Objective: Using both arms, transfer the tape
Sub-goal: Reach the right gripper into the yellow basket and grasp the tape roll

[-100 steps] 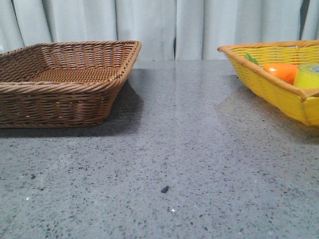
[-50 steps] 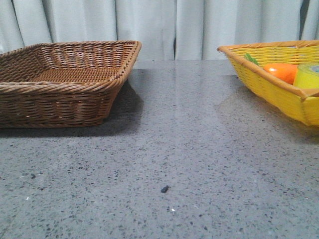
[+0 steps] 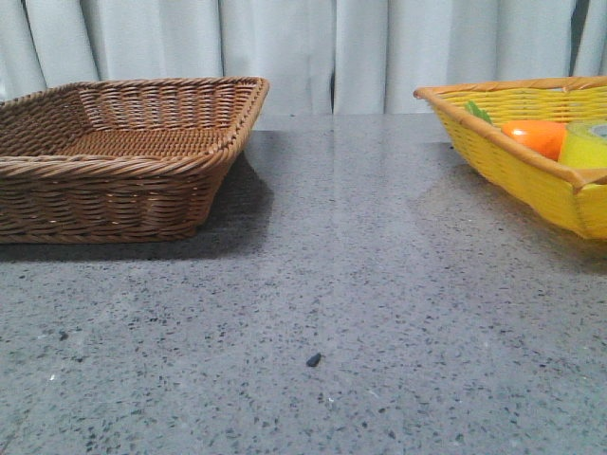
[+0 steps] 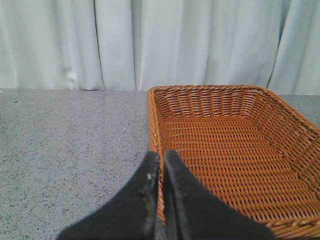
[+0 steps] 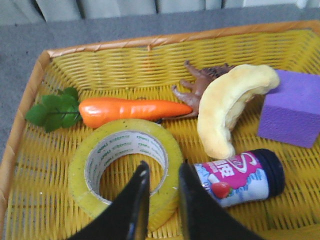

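Note:
The tape (image 5: pixel 80 165), a wide yellow roll with a white core printed in green, lies flat in the yellow basket (image 5: pixel 150 40). In the front view the tape (image 3: pixel 586 144) shows at the far right edge. My right gripper (image 5: pixel 163 167) is open over the roll's wall, one finger above the core hole and one outside the roll, with a gap still showing. My left gripper (image 4: pixel 161 155) is shut and empty, over the near rim of the brown wicker basket (image 4: pixel 205 88). Neither gripper shows in the front view.
The yellow basket (image 3: pixel 512 166) also holds an orange carrot (image 5: pixel 130 111) with green leaves, a yellow banana (image 5: pixel 225 110), a purple block (image 5: pixel 292 112), a pink-labelled bottle (image 5: pixel 235 177) beside the tape, and a brown figure (image 5: pixel 197 87). The brown basket (image 3: pixel 123 166) stands at the table's left.

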